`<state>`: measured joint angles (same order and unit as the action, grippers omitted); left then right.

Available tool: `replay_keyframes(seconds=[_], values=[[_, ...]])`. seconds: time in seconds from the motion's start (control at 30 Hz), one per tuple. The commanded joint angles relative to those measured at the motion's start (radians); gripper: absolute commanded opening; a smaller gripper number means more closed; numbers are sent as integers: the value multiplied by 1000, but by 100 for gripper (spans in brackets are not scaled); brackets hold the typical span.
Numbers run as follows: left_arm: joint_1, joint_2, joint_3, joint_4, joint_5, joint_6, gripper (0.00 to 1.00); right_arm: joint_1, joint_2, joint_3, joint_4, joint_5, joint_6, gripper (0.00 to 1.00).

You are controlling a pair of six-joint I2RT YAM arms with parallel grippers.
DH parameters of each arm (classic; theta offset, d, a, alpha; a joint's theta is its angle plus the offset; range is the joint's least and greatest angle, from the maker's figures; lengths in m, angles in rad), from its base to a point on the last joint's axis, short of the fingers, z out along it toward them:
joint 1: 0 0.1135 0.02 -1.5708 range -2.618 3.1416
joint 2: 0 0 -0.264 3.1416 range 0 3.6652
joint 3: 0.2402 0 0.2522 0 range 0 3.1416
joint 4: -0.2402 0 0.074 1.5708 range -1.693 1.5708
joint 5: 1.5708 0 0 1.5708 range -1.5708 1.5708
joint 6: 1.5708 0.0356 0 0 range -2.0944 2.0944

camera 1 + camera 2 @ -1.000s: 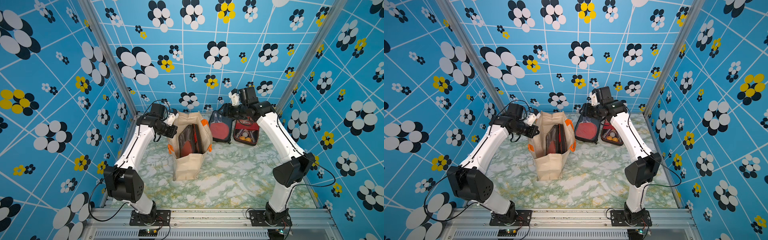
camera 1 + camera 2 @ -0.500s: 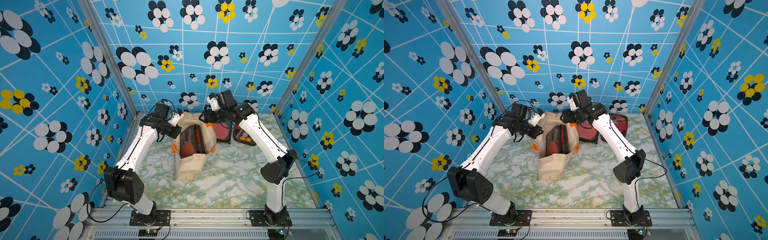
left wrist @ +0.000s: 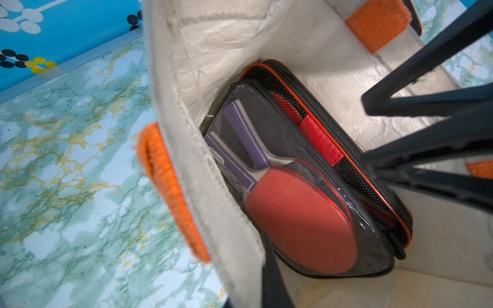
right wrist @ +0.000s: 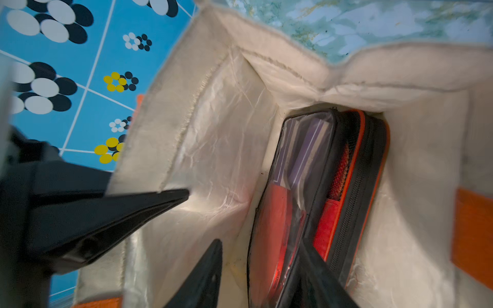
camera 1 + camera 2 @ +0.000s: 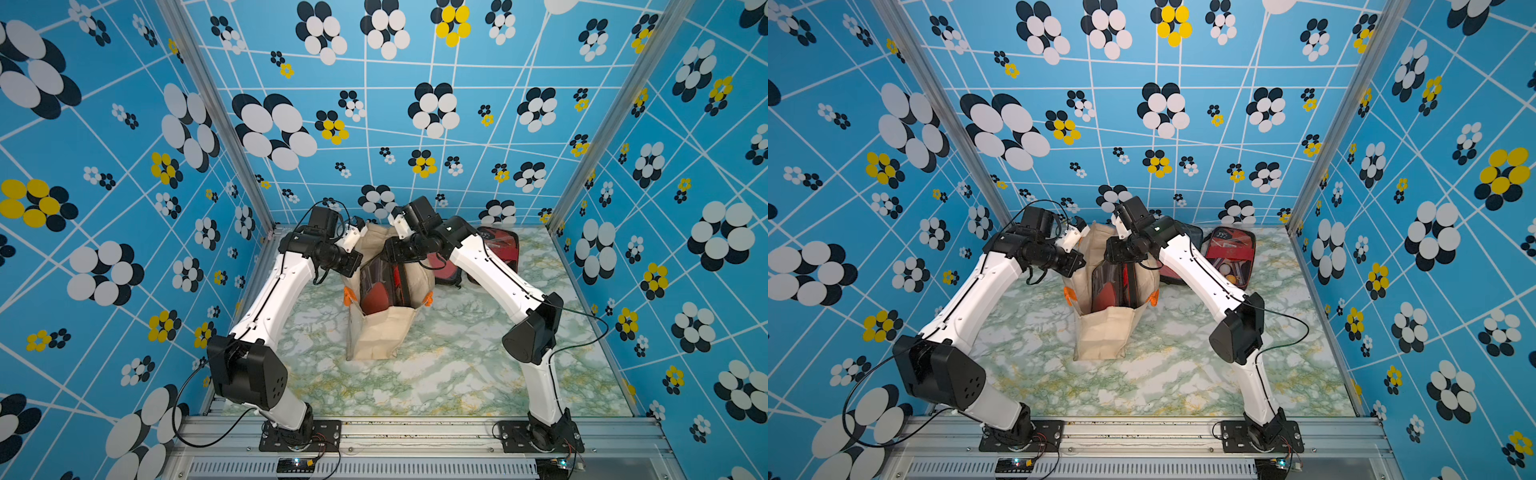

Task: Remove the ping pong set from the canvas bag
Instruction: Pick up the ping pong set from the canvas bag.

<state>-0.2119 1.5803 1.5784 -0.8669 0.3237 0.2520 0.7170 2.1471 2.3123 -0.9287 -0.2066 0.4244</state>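
Note:
The cream canvas bag (image 5: 380, 332) (image 5: 1104, 332) stands upright mid-table with its mouth open. Inside it, on edge, is the ping pong set (image 5: 374, 286) (image 3: 301, 213) (image 4: 306, 173): a black case with orange trim and a clear front showing a red paddle. My left gripper (image 5: 353, 266) (image 3: 250, 248) is shut on the bag's left rim, with one finger inside the wall. My right gripper (image 5: 392, 259) (image 4: 261, 242) reaches down into the bag's mouth. Its jaws are open either side of the case's clear front. A strip of lining shows between one finger and the case.
Two more paddle cases lie opened at the back right, one (image 5: 1229, 253) showing balls and the other (image 5: 1177, 272) partly behind my right arm. Orange handles (image 5: 348, 296) hang off the bag's sides. The blue patterned walls stand close on three sides.
My right arm swung left from the opened cases to the bag and dipped its fingers inside, the jaws narrowing. The left gripper kept its hold on the rim.

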Motion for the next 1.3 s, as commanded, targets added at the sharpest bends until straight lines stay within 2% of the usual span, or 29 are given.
replay_keyframes(seconds=[0.0, 0.27, 0.43, 0.8, 1.03, 1.27], values=[[-9, -40, -8, 63, -2, -1, 0, 14, 65, -6, 14, 19, 22, 49], [-8, -45, -19, 68, -6, -6, 0, 16, 165, 52, -5, 66, 30, 49], [-9, -48, -21, 69, -10, -7, 0, 25, 225, 132, -71, 158, 11, 49], [-9, -48, -31, 75, -18, -7, 0, 44, 257, 191, -151, 320, -10, 50], [-9, -42, -32, 74, -20, -7, 0, 55, 351, 303, -223, 345, -11, 53], [-9, -40, -34, 75, -23, -5, 0, 60, 388, 312, -224, 301, 8, 55]])
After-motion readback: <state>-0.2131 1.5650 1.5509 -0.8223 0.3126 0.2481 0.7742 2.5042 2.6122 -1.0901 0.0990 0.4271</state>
